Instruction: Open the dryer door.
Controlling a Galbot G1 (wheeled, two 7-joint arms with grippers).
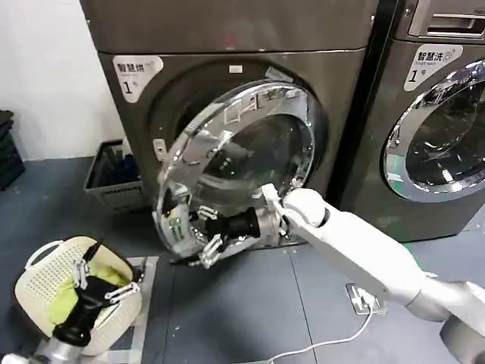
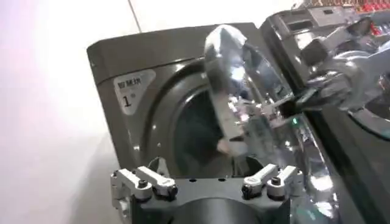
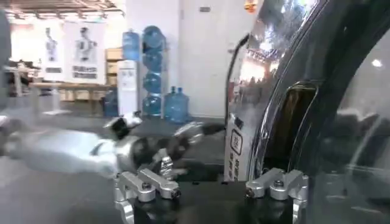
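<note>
The right gripper, fingers spread wide, is pushing at the lower edge of the dryer door, which is standing partly open. Next it needs swinging wider. The left gripper is waiting open above the laundry basket.

On the dark grey front-loading dryer I can read a white corner sticker at its upper left with the Chinese characters 智慧烘 above a large "1"; in the left wrist view the same sticker lets me make out only the "1". The neighbouring grey machine on my right carries a matching white sticker reading 智慧洗 over a "1". There is a small label on the edge of the chrome-rimmed glass door and white posters on the far wall, but I cannot read the print on either.
</note>
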